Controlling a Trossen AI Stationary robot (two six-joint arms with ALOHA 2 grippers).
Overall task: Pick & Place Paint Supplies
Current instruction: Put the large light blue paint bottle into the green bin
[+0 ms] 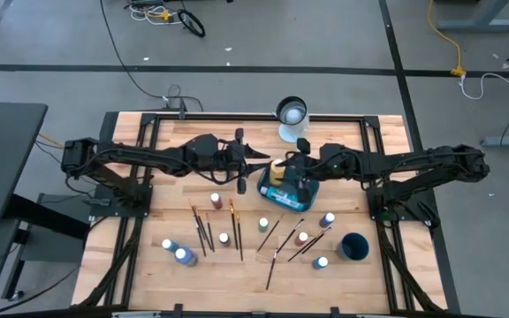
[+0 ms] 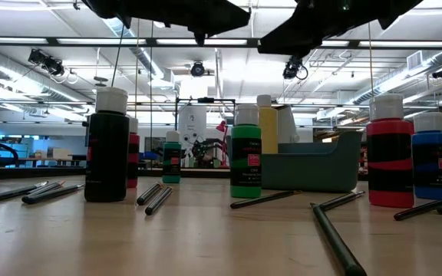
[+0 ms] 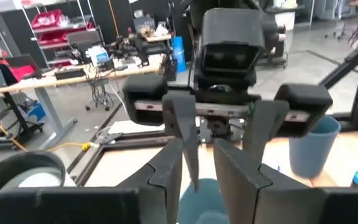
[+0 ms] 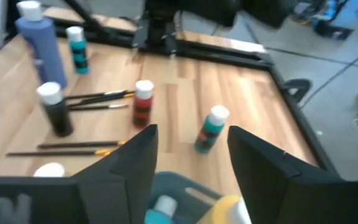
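Right now the left gripper (image 1: 241, 162) is empty, at nine o'clock of the teal bin (image 1: 283, 195). Over the bin, the right gripper (image 1: 300, 172) hangs with fingers spread, empty. Inside are a standing yellow bottle (image 1: 277, 168) and a teal bottle on its side.

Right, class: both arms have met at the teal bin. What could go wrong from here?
1. The left gripper and the open right gripper are close together by the teal bin, so they could collide.
2. The thin brush looks only lightly pinched in the left gripper and may slip or miss the bin.
3. The upright yellow bottle in the bin could be knocked over.
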